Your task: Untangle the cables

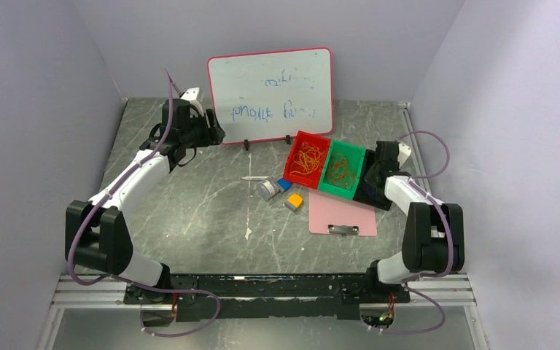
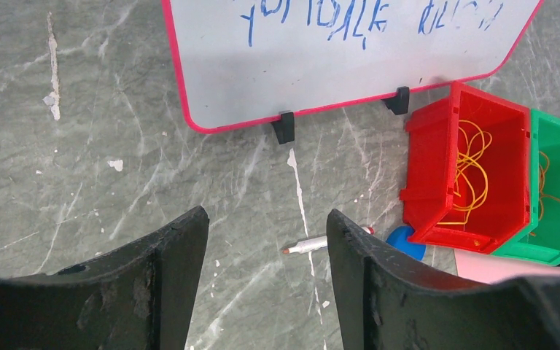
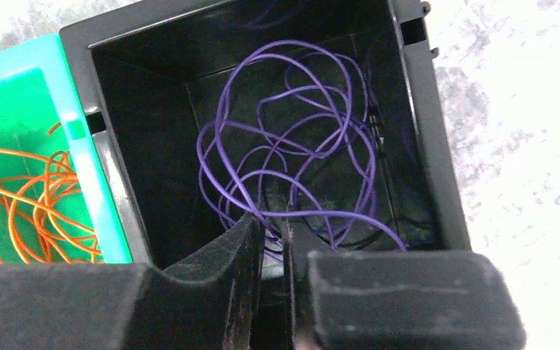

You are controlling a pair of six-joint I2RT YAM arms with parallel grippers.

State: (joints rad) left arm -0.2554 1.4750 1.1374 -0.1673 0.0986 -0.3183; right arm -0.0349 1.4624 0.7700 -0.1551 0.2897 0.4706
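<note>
1. Bins stand three in a row at right centre of the top view, on the grey marbled surface: red bin, green bin, black bin.
2. The purple cables lie in loose, overlapping loops on the floor of the black bin, which is at the right end of the row. They fill the middle of the right wrist view.
3. My right gripper is down inside the black bin, at bottom centre of that view, with its tips among the lower purple loops. The jaws are drawn near together with a narrow slit between them. I cannot tell whether a strand is caught in the slit.
4. The orange cables lie in the green bin, which touches the black bin's left wall.
5. The yellow cables lie in the red bin, which sits against the green bin.
6. My left gripper is at the upper left of the top view, well apart from the bins. Its jaws stand wide apart, and bare surface shows between them.
7. A whiteboard with blue writing stands on two black feet behind the bins. A marker lies on the surface near the red bin. A pink clipboard lies flat just below the bins.
</note>
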